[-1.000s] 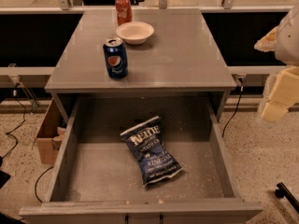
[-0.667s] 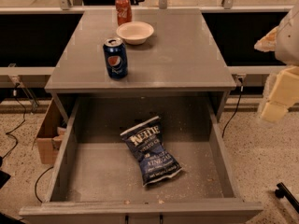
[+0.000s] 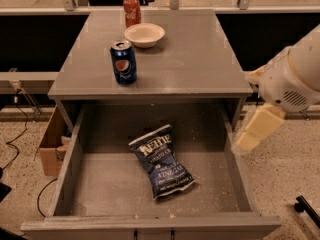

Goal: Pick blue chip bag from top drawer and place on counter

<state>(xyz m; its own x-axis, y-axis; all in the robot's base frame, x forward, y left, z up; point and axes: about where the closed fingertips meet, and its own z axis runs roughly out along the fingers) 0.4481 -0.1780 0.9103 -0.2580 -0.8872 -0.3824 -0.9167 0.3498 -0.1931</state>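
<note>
The blue chip bag (image 3: 162, 161) lies flat on the crumb-speckled floor of the open top drawer (image 3: 75, 149), near its middle, with white lettering facing up. The grey counter (image 3: 195, 59) is above the drawer. My gripper (image 3: 248, 140) hangs from the white arm (image 3: 292, 76) at the right, just above the drawer's right wall, well to the right of the bag and not touching it.
On the counter stand a blue Pepsi can (image 3: 123, 62) at front left, a white bowl (image 3: 144, 34) behind it and a red soda can (image 3: 132, 10) at the back. A cardboard box (image 3: 51, 146) sits on the floor left of the cabinet.
My arm and gripper have moved left, from beyond the cabinet's right side to over the drawer's right wall. The bag has not moved.
</note>
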